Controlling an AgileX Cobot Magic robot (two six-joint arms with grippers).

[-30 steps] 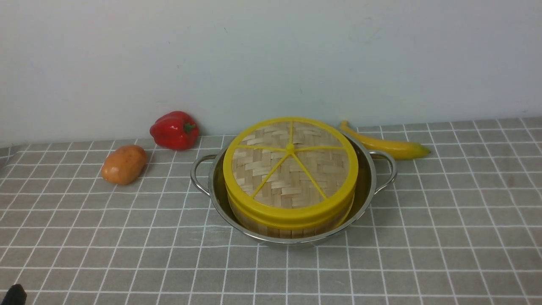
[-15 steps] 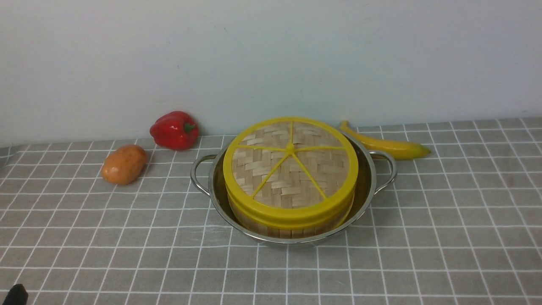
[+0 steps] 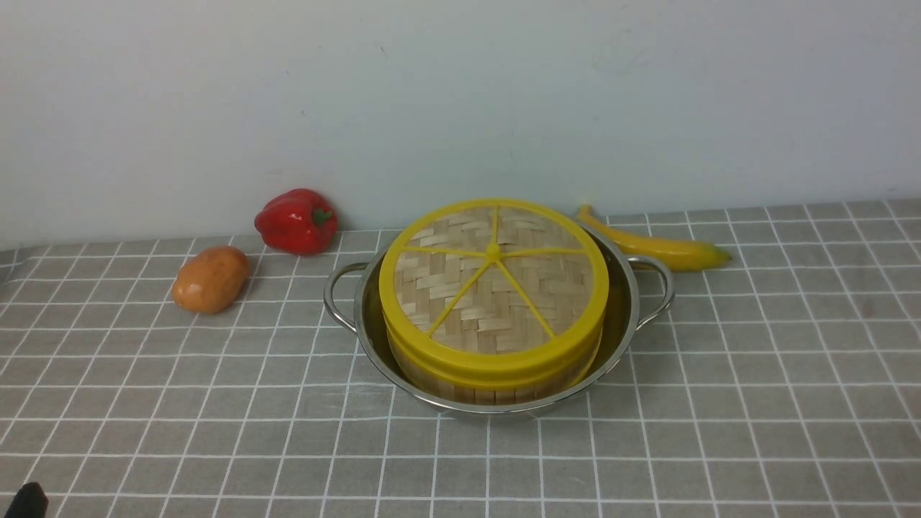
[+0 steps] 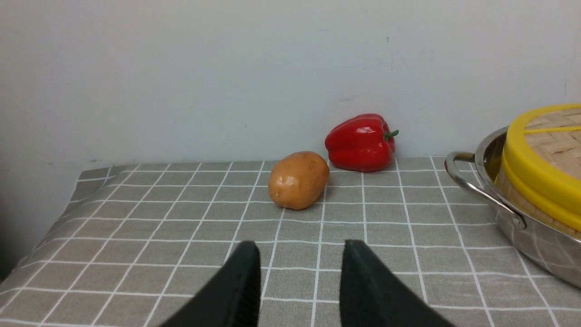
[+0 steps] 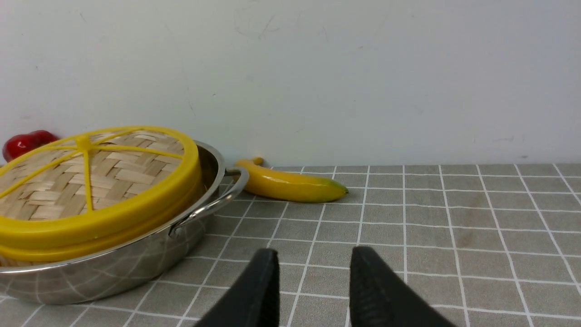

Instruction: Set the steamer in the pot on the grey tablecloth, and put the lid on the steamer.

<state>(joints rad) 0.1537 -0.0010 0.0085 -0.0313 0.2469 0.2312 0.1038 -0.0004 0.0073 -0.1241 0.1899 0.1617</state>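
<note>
The steamer (image 3: 496, 387) sits inside the shiny pot (image 3: 370, 352) on the grey tablecloth (image 3: 719, 403), mid-table. The woven lid (image 3: 493, 277) with yellow rim and spokes lies flat on the steamer and hides its contents. My left gripper (image 4: 302, 249) hovers low over the cloth to the left of the pot (image 4: 535, 240), open, with only cloth between its fingers. My right gripper (image 5: 313, 252) is open over the cloth to the right of the pot (image 5: 113, 268), holding nothing. Neither touches the lid (image 5: 91, 181).
A potato (image 3: 211, 278) and a red pepper (image 3: 296, 221) lie at the back left, and a banana (image 3: 658, 246) lies behind the pot on the right by the wall. A dark bit of my left arm (image 3: 25, 501) shows at the front left corner.
</note>
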